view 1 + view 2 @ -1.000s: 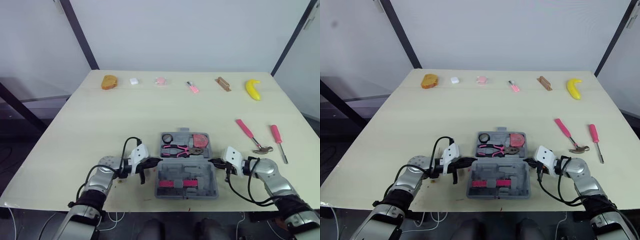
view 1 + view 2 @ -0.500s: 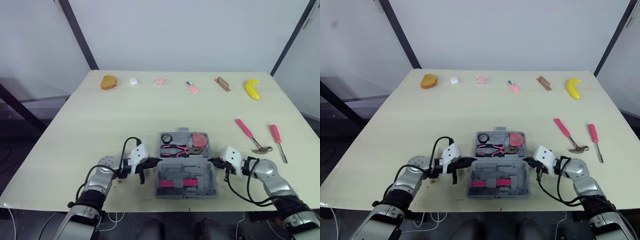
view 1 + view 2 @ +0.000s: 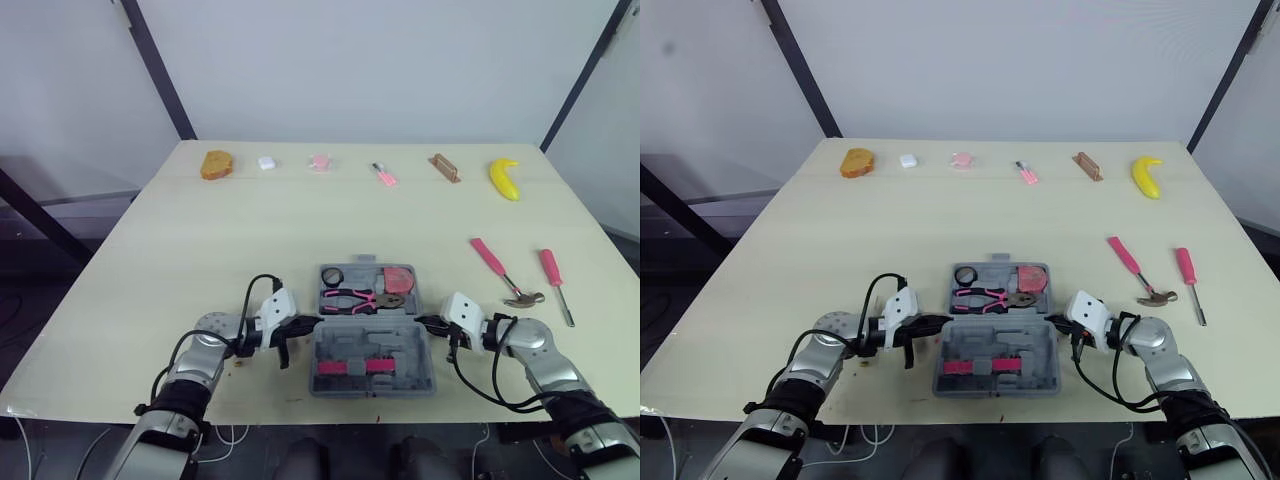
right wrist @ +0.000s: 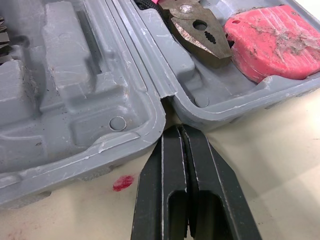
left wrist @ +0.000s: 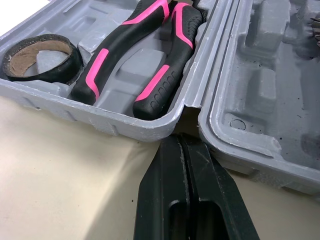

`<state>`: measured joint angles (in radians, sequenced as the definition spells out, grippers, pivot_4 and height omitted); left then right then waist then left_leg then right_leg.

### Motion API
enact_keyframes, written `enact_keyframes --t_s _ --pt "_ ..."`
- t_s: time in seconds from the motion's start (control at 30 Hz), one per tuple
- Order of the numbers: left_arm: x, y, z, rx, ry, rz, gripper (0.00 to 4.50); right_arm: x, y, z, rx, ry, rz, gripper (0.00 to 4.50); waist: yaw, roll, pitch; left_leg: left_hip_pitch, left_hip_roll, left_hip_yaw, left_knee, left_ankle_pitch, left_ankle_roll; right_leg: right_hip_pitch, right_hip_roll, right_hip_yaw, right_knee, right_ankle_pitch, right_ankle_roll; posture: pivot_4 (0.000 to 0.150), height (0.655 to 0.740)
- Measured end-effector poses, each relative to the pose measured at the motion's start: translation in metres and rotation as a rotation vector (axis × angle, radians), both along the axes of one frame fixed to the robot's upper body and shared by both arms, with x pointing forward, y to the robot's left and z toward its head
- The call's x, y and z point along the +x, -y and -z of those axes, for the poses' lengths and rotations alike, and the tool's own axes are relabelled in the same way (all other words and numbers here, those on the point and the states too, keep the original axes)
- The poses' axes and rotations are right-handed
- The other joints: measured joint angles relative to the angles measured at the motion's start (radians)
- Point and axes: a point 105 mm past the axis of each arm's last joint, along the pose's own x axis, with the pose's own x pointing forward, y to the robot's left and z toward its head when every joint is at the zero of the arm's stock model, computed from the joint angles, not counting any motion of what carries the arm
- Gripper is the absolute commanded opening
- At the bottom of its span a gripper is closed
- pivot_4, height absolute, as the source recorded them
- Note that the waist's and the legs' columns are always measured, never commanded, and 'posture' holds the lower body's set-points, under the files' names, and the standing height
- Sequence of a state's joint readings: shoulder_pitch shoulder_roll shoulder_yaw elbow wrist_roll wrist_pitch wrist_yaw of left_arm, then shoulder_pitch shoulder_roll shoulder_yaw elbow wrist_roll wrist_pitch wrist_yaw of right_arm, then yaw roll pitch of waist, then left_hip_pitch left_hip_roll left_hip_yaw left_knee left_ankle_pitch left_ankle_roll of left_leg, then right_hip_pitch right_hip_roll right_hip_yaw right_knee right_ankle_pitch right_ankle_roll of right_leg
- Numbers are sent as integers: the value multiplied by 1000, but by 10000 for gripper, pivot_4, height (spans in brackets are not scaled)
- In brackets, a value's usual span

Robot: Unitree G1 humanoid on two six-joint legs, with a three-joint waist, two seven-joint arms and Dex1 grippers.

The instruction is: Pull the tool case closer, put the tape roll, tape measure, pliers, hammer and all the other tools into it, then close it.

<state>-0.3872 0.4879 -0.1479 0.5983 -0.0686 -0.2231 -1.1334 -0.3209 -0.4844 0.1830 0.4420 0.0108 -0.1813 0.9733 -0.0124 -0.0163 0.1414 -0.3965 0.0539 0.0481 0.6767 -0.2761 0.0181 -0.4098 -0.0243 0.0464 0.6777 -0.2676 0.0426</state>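
At the front edge of the table (image 3: 200, 250), the grey tool case (image 3: 372, 345) was seen lying open between the 2 grippers. Two pink pieces were set side by side across its near half. The left gripper (image 5: 181, 142) was placed at the case's left side, with its 2 black fingers pressed together and nothing held between them. Its tip was pointed into the gap where the 2 halves meet. The right gripper (image 4: 180, 131) was placed likewise at the right side, its fingers also pressed together and empty, with the tip at the same hinge gap. Whether either tip was touching the case could not be told. In the far half of the case, the tape roll (image 3: 333, 277) was seated at the left, the pink tape measure (image 3: 400, 279) at the right, and the pliers (image 3: 350, 299) lay just nearer than both. To the right of the case, well apart from it, the hammer (image 3: 505, 277) and a pink-handled screwdriver (image 3: 555, 280) were left on the table. Along the far edge, 6 items were lined up: an orange lump (image 3: 216, 164), a small white object (image 3: 267, 162), a pink object (image 3: 320, 161), a small pink tool (image 3: 385, 175), a brown block (image 3: 446, 167) and a banana (image 3: 505, 178).
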Motion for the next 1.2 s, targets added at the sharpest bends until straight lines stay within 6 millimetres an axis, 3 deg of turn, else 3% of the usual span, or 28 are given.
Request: enact_keyframes --t_s 0.5,0.77,1.2 --pt "-2 -1 0 3 0 9 0 -1 1 0 -3 -5 -7 350 0 0 0 0 0 0 0 0 0 0 0 0 0 0 0 1500 7400" --pt "-12 1 1 6 -15 53 0 -3 5 0 -5 -14 -9 350 2 0 0 0 0 0 0 0 0 0 0 0 0 0 0 1500 7400" --pt "-8 -1 0 6 -15 33 0 -3 5 0 -1 -15 -7 350 1 0 0 0 0 0 0 0 0 0 0 0 0 0 0 1500 7400"
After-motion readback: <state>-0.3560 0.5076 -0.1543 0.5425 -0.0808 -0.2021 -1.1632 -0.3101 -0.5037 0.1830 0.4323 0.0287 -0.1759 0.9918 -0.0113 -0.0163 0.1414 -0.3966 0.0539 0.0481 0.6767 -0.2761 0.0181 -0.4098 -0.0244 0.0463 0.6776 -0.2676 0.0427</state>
